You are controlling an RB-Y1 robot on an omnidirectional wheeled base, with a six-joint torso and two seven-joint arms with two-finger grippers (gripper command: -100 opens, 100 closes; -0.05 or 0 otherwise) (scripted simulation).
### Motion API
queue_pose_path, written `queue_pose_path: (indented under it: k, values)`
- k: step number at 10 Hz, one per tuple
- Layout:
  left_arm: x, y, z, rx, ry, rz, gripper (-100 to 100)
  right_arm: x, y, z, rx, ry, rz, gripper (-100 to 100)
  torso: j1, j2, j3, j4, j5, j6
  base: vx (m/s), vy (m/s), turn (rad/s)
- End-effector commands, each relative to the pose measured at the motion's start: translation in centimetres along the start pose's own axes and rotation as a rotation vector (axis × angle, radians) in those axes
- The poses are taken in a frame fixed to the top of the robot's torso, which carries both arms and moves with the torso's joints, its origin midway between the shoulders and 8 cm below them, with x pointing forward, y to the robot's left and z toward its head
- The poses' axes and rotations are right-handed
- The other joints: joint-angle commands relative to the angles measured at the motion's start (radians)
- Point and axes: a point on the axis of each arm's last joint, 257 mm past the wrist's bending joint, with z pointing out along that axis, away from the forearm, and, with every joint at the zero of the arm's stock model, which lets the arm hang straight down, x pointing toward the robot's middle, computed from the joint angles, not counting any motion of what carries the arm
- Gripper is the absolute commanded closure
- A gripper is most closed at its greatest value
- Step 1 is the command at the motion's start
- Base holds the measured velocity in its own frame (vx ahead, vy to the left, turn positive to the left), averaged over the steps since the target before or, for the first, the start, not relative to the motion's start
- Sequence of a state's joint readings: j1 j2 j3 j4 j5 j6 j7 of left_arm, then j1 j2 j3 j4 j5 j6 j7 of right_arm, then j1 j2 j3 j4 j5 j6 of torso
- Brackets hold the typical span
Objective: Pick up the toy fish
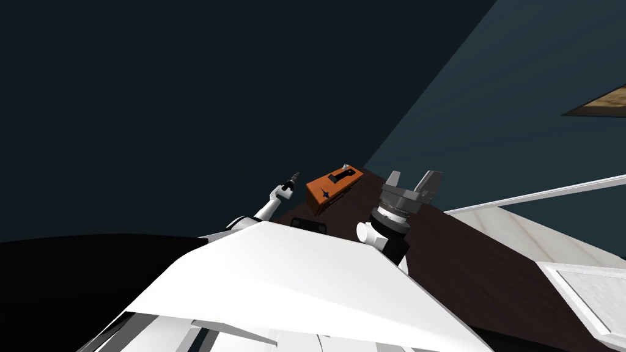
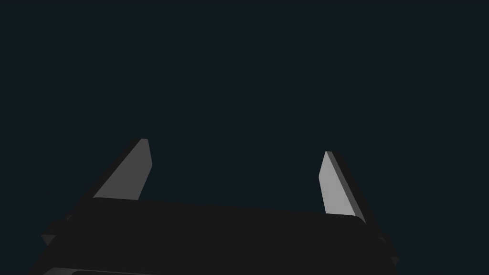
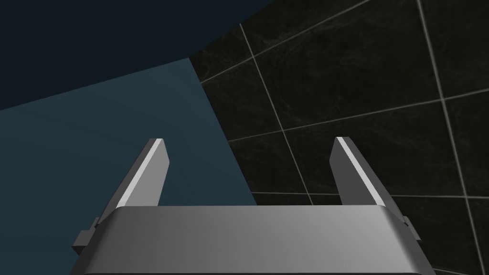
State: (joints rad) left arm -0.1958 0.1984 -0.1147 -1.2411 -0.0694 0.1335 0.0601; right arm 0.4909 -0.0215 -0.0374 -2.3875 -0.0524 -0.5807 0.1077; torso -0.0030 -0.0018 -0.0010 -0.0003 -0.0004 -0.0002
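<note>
An orange box-like piece of furniture [image 1: 333, 186] stands on the dark brown floor ahead of me, by the corner of the dark blue walls. A small dark shape [image 1: 325, 194] lies on its near side, too small to tell whether it is the toy fish. A black elongated thing [image 1: 341, 176] lies on its top. My left gripper [image 1: 295, 177] is raised just left of the box; its fingers stand open [image 2: 235, 145] with nothing between them. My right gripper [image 1: 414, 176] is raised to the box's right, also open and empty [image 3: 248, 138].
A flat black part of my own body shows between me and the box. White furniture [image 1: 581, 287] and a white rail [image 1: 538, 195] stand to the right. The walls meet close behind the box. A framed picture [image 1: 602, 101] hangs at upper right.
</note>
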Motion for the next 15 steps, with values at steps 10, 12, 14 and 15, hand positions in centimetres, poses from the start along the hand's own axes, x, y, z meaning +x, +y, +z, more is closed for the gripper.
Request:
queue_pose_path:
  k: [10,12,14,15]
  values:
    - [1.3,7.5,2.5,-0.263,0.025,-0.017,-100,0.0,0.0,0.0,0.0,0.0,0.0,0,-0.002,0.0,0.0,0.0,0.0,0.0,0.014,-0.046,-0.063]
    - [1.8,7.7,3.0,-0.291,0.032,-0.024,-100,0.0,0.0,0.0,0.0,0.0,0.0,0,0.001,0.0,0.0,0.0,0.0,-0.001,0.017,-0.034,-0.045]
    - [2.3,9.5,3.0,-0.349,0.038,-0.031,-100,0.0,0.0,0.0,0.0,0.0,0.0,0,-0.001,0.0,0.0,0.0,0.0,-0.001,0.025,-0.054,-0.075]
    - [2.3,10.3,2.7,-0.365,0.038,-0.03,-100,0.0,0.0,0.0,0.0,0.0,0.0,0,-0.002,-0.001,0.0,0.0,0.0,0.0,0.02,-0.058,-0.037]
